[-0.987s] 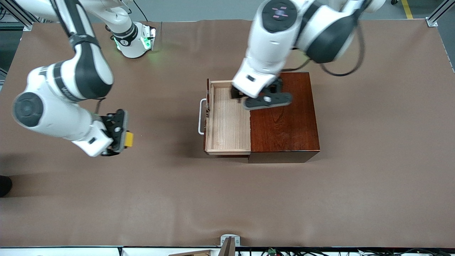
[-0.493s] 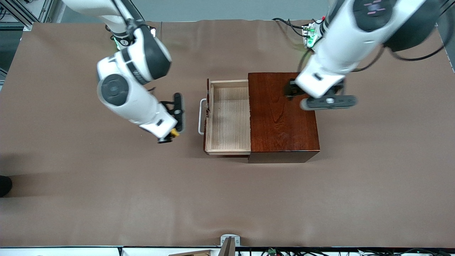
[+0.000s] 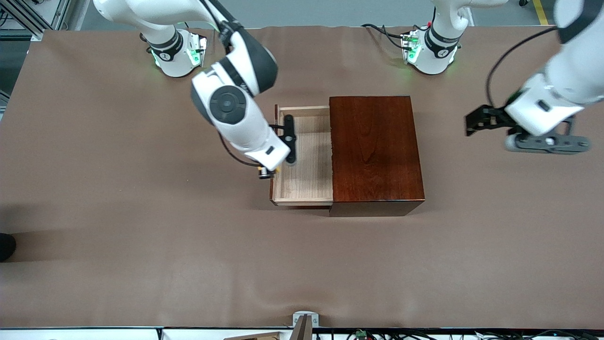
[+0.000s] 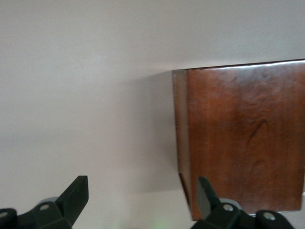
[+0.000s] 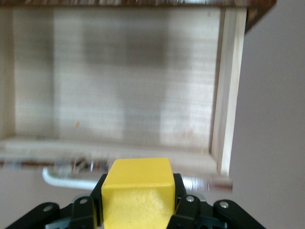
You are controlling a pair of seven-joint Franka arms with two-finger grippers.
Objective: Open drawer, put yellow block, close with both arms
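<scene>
We note the drawer [image 3: 304, 158] pulled out of the dark box [image 3: 376, 153] toward the right arm's end of the table, its tray bare inside.

Right gripper [image 3: 273, 167] is clamped on the yellow block [image 5: 137, 191]; the wrist view shows the block pinched between both fingers [image 5: 86, 210]. From the front only a sliver of yellow [image 3: 276, 169] shows under the wrist.

Key relation: the gripper hangs over the drawer's handle-end wall, not yet squarely over the tray. In the right wrist view the white handle [image 5: 62, 176] and that front wall sit just ahead of the block, with the open tray floor [image 5: 119, 90] past them toward the box. So the block's target lies from the gripper in the direction of the box, along the drawer's sliding axis. We judge a short carry that way is needed before letting go; released here, the block could catch the wall or drop outside by the handle.

Left gripper [image 3: 488, 123] waits over bare table [image 3: 141, 264] toward the left arm's end, well apart from the box. Its fingers [image 4: 76, 195] stand wide apart, holding nothing; its wrist view shows the end of the box [image 4: 243, 138].

The right arm is plainly the nearer one to the drawer. Opening is done; placing and closing remain.
</scene>
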